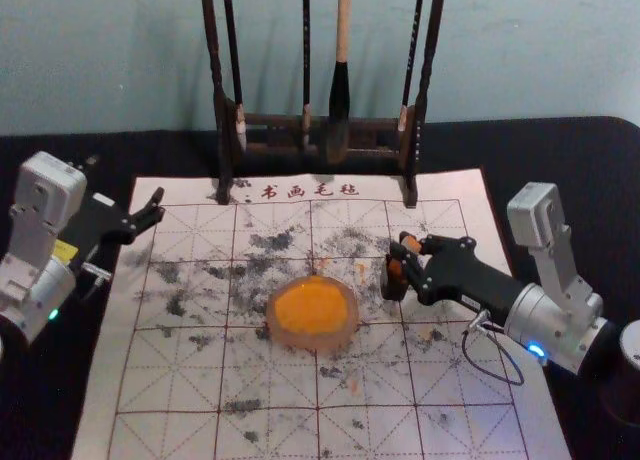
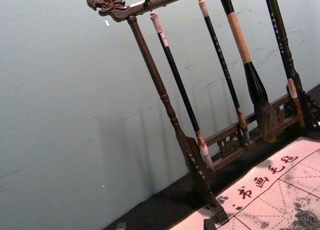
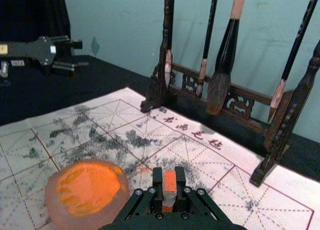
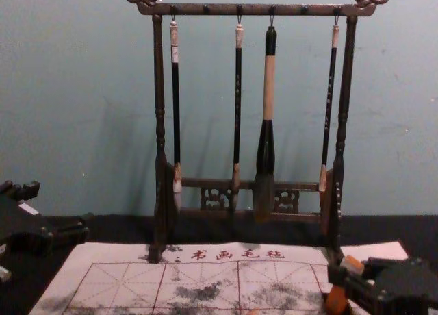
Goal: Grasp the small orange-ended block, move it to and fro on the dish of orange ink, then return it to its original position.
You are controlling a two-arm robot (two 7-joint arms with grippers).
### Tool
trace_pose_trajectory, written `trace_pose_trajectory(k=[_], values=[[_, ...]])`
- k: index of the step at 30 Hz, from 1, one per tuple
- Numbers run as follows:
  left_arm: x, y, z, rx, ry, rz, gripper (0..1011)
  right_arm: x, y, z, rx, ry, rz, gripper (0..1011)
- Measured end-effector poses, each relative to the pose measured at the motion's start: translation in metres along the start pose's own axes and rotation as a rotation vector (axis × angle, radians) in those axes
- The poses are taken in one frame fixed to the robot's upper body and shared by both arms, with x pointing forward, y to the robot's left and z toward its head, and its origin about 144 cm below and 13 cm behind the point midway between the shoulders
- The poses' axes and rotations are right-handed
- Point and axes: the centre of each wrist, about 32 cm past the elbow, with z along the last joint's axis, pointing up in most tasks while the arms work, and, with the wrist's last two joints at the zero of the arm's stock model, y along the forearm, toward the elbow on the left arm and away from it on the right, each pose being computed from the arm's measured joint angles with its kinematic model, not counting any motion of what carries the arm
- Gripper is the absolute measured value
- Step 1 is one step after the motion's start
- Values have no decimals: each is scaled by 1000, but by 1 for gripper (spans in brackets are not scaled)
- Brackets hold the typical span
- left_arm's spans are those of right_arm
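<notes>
Block (image 3: 170, 182) clamped in right tool (image 1: 402, 262) near dish (image 1: 346, 333), left tool (image 1: 157, 206) at left

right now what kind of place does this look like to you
Likely a calligraphy table: brushes hang from a wooden rack, a gridded felt mat is marked with ink, and a dish holds orange ink.

Four brushes (image 4: 267, 89) hang from one rack (image 4: 260, 9): one thick, three slim. The rack has two upright posts and two carved ends. One mat (image 1: 180, 390) lies on one counter (image 1: 600, 160) and bears four written characters (image 4: 237, 254). There is one dish of orange ink (image 1: 312, 309), one small block (image 3: 170, 181), and two pincers: one left pincer (image 1: 156, 207), one right pincer (image 1: 402, 264).
</notes>
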Motion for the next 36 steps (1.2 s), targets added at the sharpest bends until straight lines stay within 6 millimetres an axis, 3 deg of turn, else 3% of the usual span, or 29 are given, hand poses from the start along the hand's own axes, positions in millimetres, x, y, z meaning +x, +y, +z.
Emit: trace_pose_trajectory(k=[16,24,36], values=[[0,0,0,0,0,0,1001,14,2,46,24,-7,18,112],[0,0,0,0,0,0,1001,23,33,64,25,-28,107,112],[0,0,0,0,0,0,1001,22,71,69,-32,-23,235,112]])
